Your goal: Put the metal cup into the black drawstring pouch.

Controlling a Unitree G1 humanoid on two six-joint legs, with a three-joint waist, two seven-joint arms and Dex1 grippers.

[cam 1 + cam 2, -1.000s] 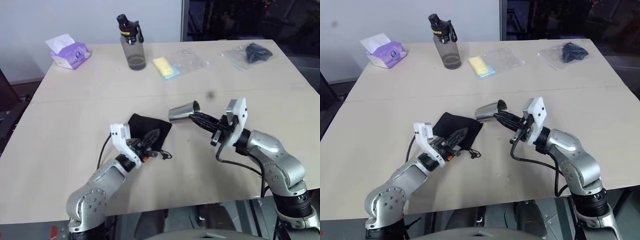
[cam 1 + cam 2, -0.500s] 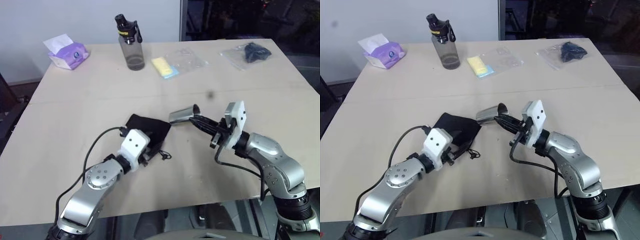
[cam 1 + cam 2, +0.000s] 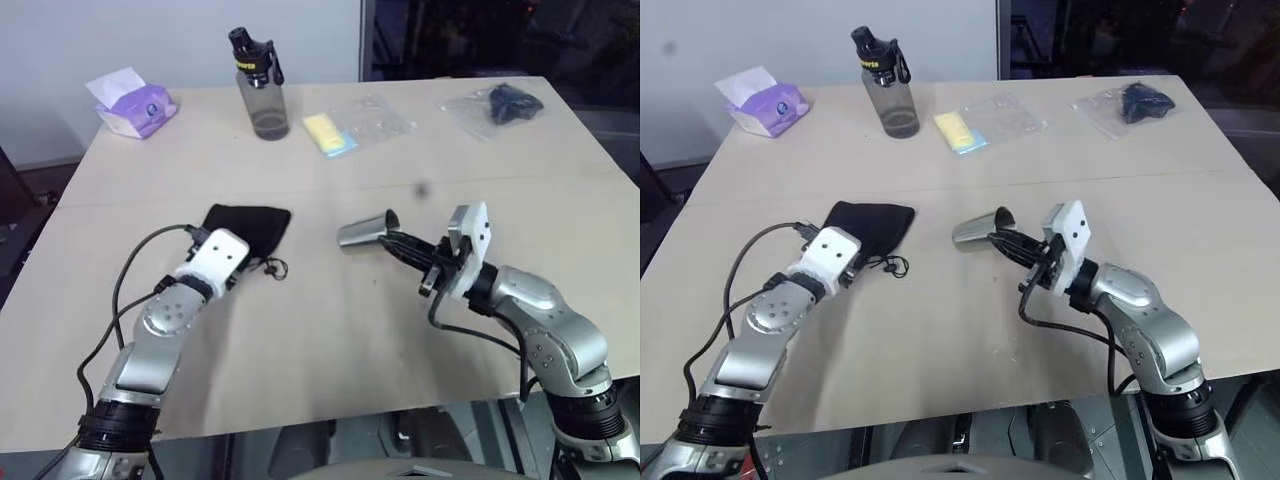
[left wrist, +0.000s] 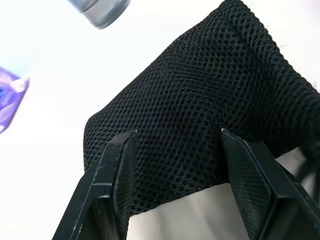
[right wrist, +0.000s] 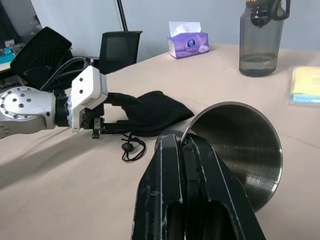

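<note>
The black drawstring pouch [image 3: 250,225] lies flat on the table left of centre, its cords [image 3: 272,268] trailing toward the near edge. My left gripper [image 4: 178,132] is open at the pouch's near end, and the mesh fabric [image 4: 200,100] spans the gap between its two fingers. I cannot tell whether a finger is inside the mouth. My right gripper [image 3: 397,241] is shut on the rim of the metal cup [image 3: 364,233]. The cup is held on its side above the table, right of the pouch and apart from it. Its open mouth [image 5: 235,145] faces the wrist.
At the far edge stand a grey water bottle [image 3: 262,90], a purple tissue box [image 3: 140,105], a yellow item in a clear bag [image 3: 335,133] and a clear bag with a dark item [image 3: 505,105]. A black chair [image 5: 117,47] stands beyond the table.
My left gripper has rolled over, opened and swung to the left, and the pouch has slid left with it, away from the cup. The right gripper and the cup have stayed still.
</note>
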